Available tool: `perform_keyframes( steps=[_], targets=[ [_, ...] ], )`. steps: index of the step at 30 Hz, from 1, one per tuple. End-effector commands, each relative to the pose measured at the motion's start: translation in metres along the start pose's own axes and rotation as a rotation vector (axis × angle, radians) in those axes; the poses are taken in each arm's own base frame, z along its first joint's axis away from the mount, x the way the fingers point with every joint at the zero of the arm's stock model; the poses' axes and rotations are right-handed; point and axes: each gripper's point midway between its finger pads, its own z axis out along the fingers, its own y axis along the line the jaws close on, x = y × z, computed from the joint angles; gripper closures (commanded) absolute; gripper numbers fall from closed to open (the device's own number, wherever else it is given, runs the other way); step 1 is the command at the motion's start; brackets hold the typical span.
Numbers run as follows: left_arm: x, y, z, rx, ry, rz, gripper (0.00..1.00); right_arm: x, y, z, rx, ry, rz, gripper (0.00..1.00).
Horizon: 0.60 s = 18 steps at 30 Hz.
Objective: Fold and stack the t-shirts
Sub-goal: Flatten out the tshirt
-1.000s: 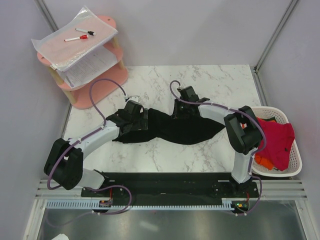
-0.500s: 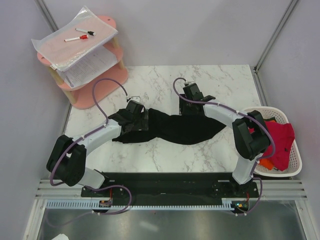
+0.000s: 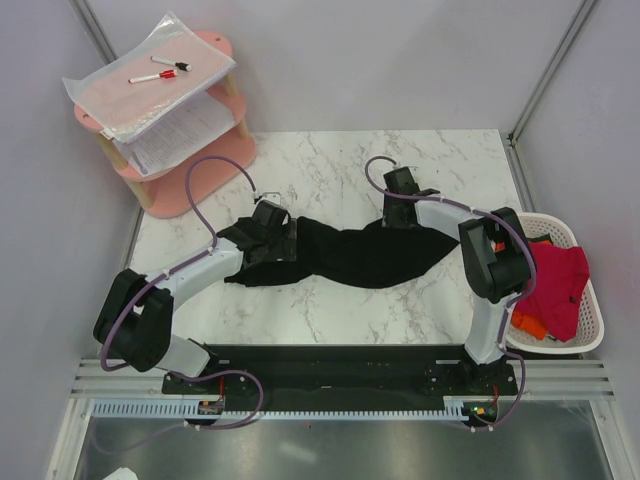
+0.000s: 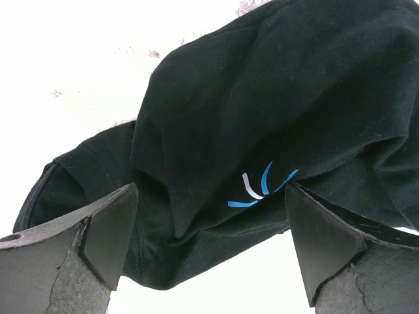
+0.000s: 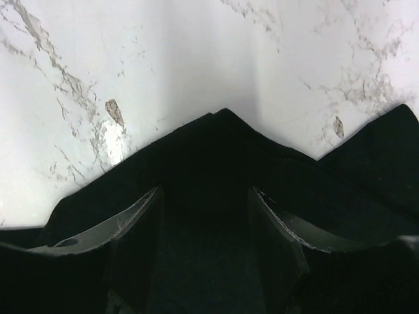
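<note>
A large black t-shirt [image 3: 350, 255] lies crumpled across the middle of the marble table. My left gripper [image 3: 268, 232] is over its left end. In the left wrist view the gripper [image 4: 209, 248] is open, with folds of the black t-shirt [image 4: 275, 98] and a small blue-and-white mark [image 4: 258, 190] between the fingers. My right gripper [image 3: 400, 205] is at the shirt's far edge. In the right wrist view it [image 5: 204, 216] is open above the black t-shirt [image 5: 216, 150], near a pointed corner of the cloth. A red shirt [image 3: 555, 280] and an orange shirt [image 3: 528, 325] lie in the basket.
A white slatted basket [image 3: 590, 340] stands at the table's right edge. A pink three-tier shelf [image 3: 200, 170] with papers and markers stands at the far left corner. Bare marble [image 3: 330, 320] lies between the shirt and the arm bases.
My right gripper has moved to the right along the shirt's far edge. The left gripper has stayed nearly in place. The shirt's outline has barely changed.
</note>
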Motion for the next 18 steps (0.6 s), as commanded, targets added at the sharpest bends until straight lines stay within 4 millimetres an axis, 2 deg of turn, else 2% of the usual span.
perform_keyframes(
  steps=[1,3,4,5,7,10,12,14,15,16,17,18],
  targets=[
    [-0.026,-0.003,-0.005,-0.002,-0.068,0.021,0.00,0.001,0.003,0.018,0.024,0.004,-0.006,0.39],
    [-0.030,-0.004,-0.006,-0.003,-0.076,0.026,0.00,0.002,0.008,0.024,0.015,0.012,-0.015,0.45],
    [-0.036,-0.004,-0.007,-0.003,-0.087,0.031,0.00,0.007,0.010,0.032,0.009,0.027,-0.023,0.69],
    [-0.039,-0.004,-0.007,-0.005,-0.093,0.033,0.00,0.008,0.014,0.036,-0.006,0.035,-0.026,0.82],
    [-0.051,-0.008,-0.008,-0.002,-0.113,0.044,0.00,0.007,0.019,0.044,-0.018,0.036,-0.026,1.00],
    [-0.071,-0.014,-0.012,0.009,-0.150,0.058,0.00,-0.009,0.029,0.043,-0.054,0.002,-0.013,1.00],
    [-0.086,-0.020,-0.013,0.020,-0.178,0.061,0.00,-0.030,0.037,0.035,-0.084,-0.047,-0.004,1.00],
    [-0.092,-0.025,-0.011,0.034,-0.181,0.078,0.00,-0.056,0.045,0.021,-0.124,-0.108,0.009,1.00],
    [-0.098,-0.028,-0.011,0.040,-0.188,0.079,0.00,-0.071,0.049,0.007,-0.150,-0.146,0.017,1.00],
    [-0.097,-0.030,-0.006,0.037,-0.177,0.084,0.00,-0.082,0.052,-0.002,-0.168,-0.181,0.032,1.00],
    [-0.096,-0.030,-0.004,0.036,-0.173,0.086,0.00,-0.084,0.052,-0.009,-0.182,-0.195,0.039,1.00],
    [-0.095,-0.031,-0.002,0.035,-0.167,0.088,0.00,-0.098,0.052,-0.030,-0.209,-0.241,0.059,1.00]
  ],
)
